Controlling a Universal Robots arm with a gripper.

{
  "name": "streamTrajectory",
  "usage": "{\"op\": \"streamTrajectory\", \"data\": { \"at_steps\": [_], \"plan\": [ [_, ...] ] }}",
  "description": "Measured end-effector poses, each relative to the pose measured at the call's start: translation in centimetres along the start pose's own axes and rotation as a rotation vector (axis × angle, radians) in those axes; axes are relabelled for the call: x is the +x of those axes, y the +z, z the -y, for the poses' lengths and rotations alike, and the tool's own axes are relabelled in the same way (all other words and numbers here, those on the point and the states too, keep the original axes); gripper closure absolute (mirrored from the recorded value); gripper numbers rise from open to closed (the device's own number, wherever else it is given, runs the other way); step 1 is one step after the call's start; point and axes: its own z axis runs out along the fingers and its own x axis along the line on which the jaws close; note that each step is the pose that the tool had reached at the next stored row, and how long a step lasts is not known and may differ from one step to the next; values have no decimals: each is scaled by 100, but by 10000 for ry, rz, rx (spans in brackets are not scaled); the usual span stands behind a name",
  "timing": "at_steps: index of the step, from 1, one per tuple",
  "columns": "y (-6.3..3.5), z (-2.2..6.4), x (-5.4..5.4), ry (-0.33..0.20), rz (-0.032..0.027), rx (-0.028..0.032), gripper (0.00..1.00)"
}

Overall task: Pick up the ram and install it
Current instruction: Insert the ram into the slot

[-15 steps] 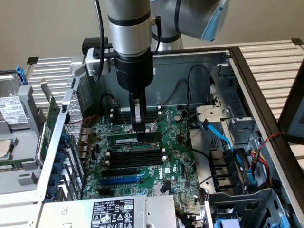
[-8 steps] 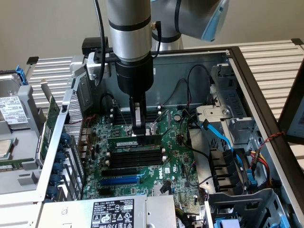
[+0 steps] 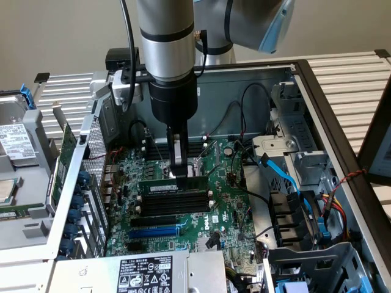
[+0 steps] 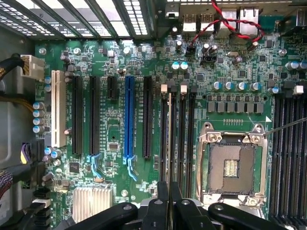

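Note:
The ram (image 3: 174, 185) is a thin green stick with a small white label. It stands on edge over the nearer bank of long black memory slots (image 3: 174, 204) on the motherboard (image 3: 226, 201). My gripper (image 3: 179, 174) comes straight down onto its top edge near the middle and is shut on it. In the wrist view the ram (image 4: 169, 139) appears edge-on as a thin pale line running along a slot, pinched between my two black fingertips (image 4: 163, 194). I cannot tell whether it is fully seated.
Inside the open computer case, the bare CPU socket (image 4: 232, 165) lies beside the memory slots. A larger upright green card (image 3: 66, 152) stands at the exterior view's left. Blue cables (image 3: 287, 177) and drive bays crowd the exterior view's right. The power supply (image 3: 143, 271) sits in front.

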Motion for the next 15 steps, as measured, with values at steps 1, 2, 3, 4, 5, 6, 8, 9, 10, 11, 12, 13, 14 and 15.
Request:
{"op": "streamTrajectory", "data": {
  "at_steps": [1, 2, 3, 4, 5, 6, 8, 9, 10, 11, 12, 13, 14, 15],
  "plan": [
    [8, -1, -1, 1, 0, 0, 87],
    [16, -1, -1, 1, -1, 0, 87],
    [22, -1, -1, 1, 0, 1, 87],
    [23, -1, -1, 1, 1, 3, 87],
    [24, -1, -1, 2, 8, 8, 87],
    [25, -2, 0, 3, 19, 17, 87],
    [27, -1, 6, 5, 27, 33, 87],
    [27, -1, 14, 5, 28, 33, 87],
    [29, -1, 29, 5, 37, 34, 87],
    [30, 0, 48, 6, 49, 32, 87],
    [32, 0, 59, 7, 60, 32, 87],
    [34, 0, 60, 10, 77, 33, 87],
    [38, -1, 59, 12, 97, 34, 87],
    [41, -1, 60, 13, 120, 34, 87]
  ]
}}
